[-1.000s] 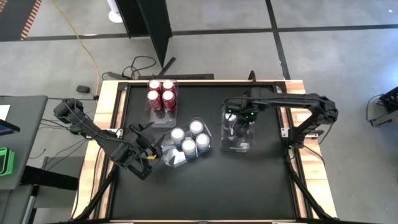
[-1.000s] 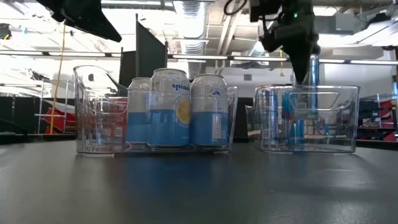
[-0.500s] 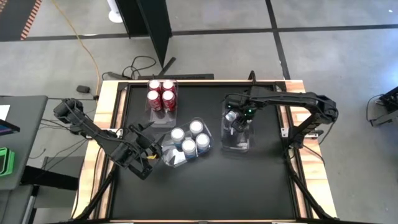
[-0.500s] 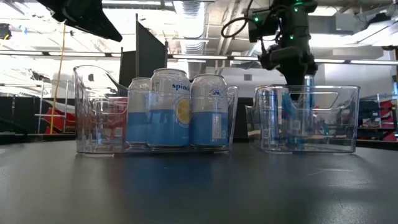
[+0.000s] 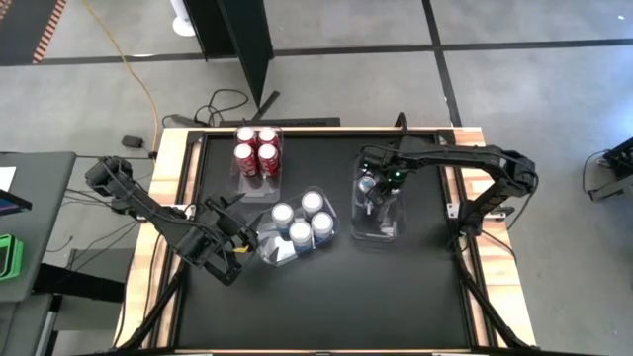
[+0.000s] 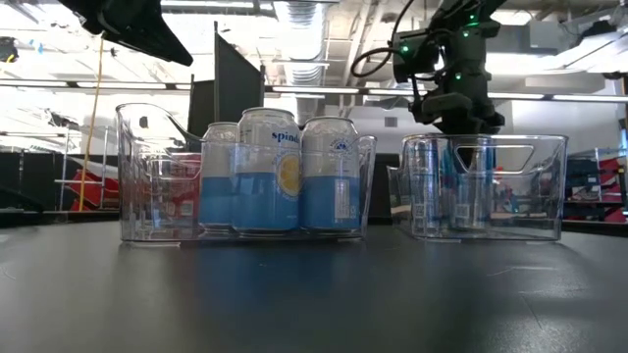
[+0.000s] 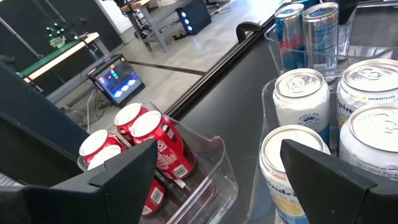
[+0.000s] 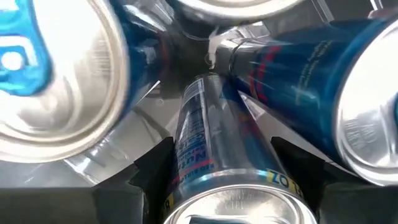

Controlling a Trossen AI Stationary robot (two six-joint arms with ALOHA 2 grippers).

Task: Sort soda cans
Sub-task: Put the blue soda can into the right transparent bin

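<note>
Red cans [image 5: 256,151] and light-blue cans [image 5: 300,220] sit binned, well off from my right gripper [image 5: 377,187], which clasps the last slim dark blue can [image 8: 214,155] down among its mates; only release remains, I judge; left gripper [image 5: 235,237] idles, fingers apart.

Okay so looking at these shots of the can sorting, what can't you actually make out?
- How many slim blue cans stand in the right bin: high view, the right gripper covers them; low view, they overlap.
- Whether that can is down on the bin floor: the right wrist view shows no base.
- The red cans: low view, only partly seen through the clear bin, left of the light blue cans.
- Left gripper: low view, cut off by the top edge.
</note>
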